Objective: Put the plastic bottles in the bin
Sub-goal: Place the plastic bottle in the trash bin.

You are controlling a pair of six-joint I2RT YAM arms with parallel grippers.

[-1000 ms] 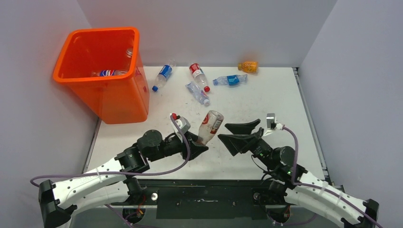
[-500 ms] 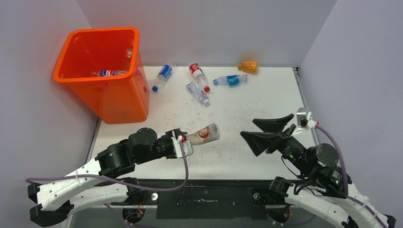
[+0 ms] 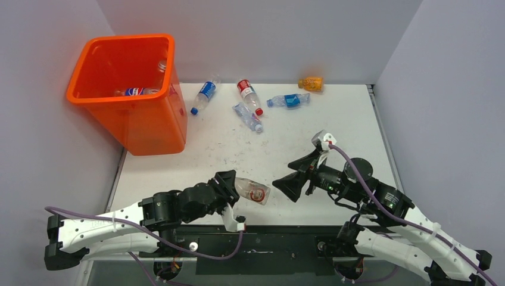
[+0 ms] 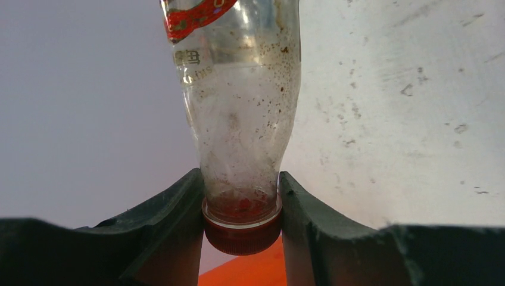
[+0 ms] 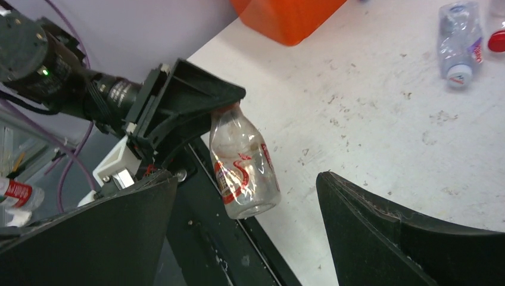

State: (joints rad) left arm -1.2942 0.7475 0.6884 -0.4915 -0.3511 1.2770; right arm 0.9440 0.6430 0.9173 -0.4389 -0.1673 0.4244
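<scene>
Left gripper [image 3: 231,182] hides the bottle [image 3: 255,192] neck.

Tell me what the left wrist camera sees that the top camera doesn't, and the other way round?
Only the left wrist view shows the dark red cap pinched between the two black fingers of the left end effector, and brown specks inside the small clear plastic bottle with the red label. Only the top view shows bottles lying inside the tall orange plastic bin, loose plastic bottles on the white table, and the right end effector open, facing the held bottle. Both show the left end effector holding that red-labelled bottle.
</scene>
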